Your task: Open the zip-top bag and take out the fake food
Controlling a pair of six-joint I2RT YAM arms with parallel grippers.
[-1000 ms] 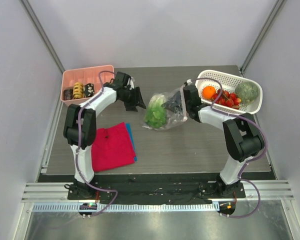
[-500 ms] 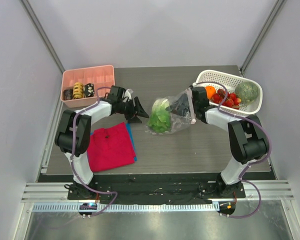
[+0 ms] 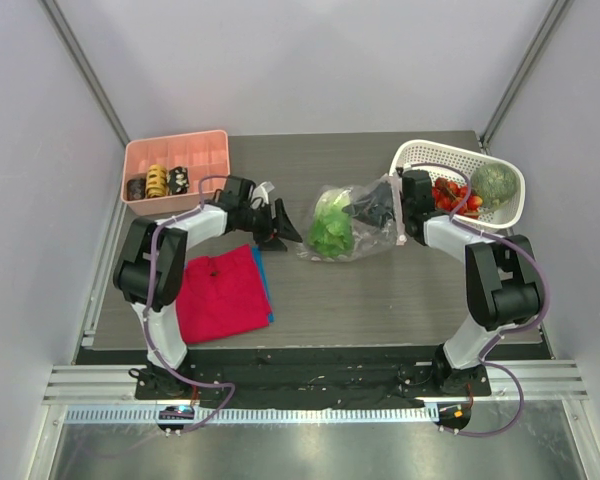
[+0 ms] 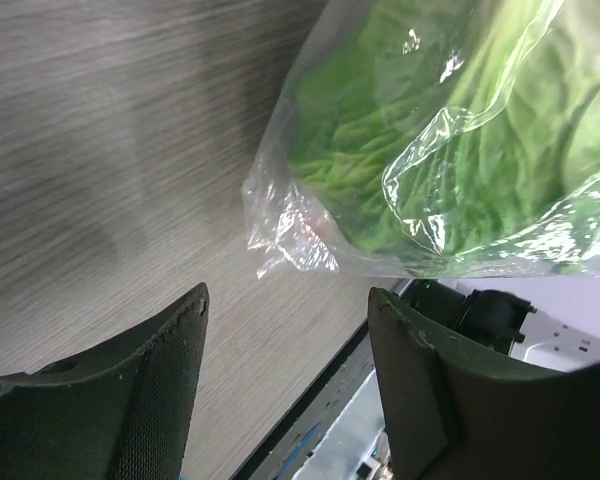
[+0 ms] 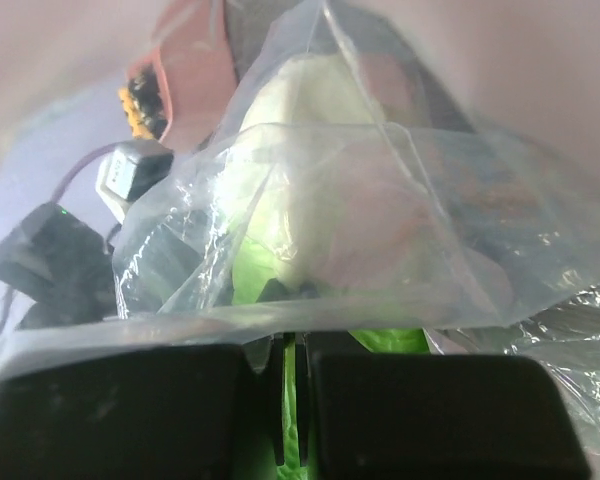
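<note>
So the clear, crinkly zip-top bag (image 3: 352, 225) is sitting around the middle of the dark wood-grain table (image 3: 380, 290), a bit toward the right. A green leafy vegetable (image 3: 330, 228) is bunching up inside its left end. In the left wrist view the leaves are pressing right up against the plastic (image 4: 460, 150). I honestly can't tell if the bag's underside is touching the tabletop or hanging just over it.

The right gripper (image 3: 383, 212) is reaching inside the bag through its open right end. The right wrist view shows its two black fingers pressed together (image 5: 292, 385) with a bit of the green leaf between them.

The left gripper (image 3: 285, 228) is hovering just left of the bag. Its fingers are spread wide (image 4: 288, 305) with nothing between them, and the bag's crumpled corner is sitting a little beyond the tips, not touching.

Further out, a white lattice plastic basket (image 3: 460, 155) is sitting at the far right, just behind the right gripper. It's holding red berries (image 3: 455, 197) and a round green vegetable (image 3: 493, 183). At the far left a pink tray (image 3: 175, 152) is holding some small rolls (image 3: 158, 182). A red cloth (image 3: 220, 292) is lying at the near left on top of a blue cloth (image 3: 265, 270).
</note>
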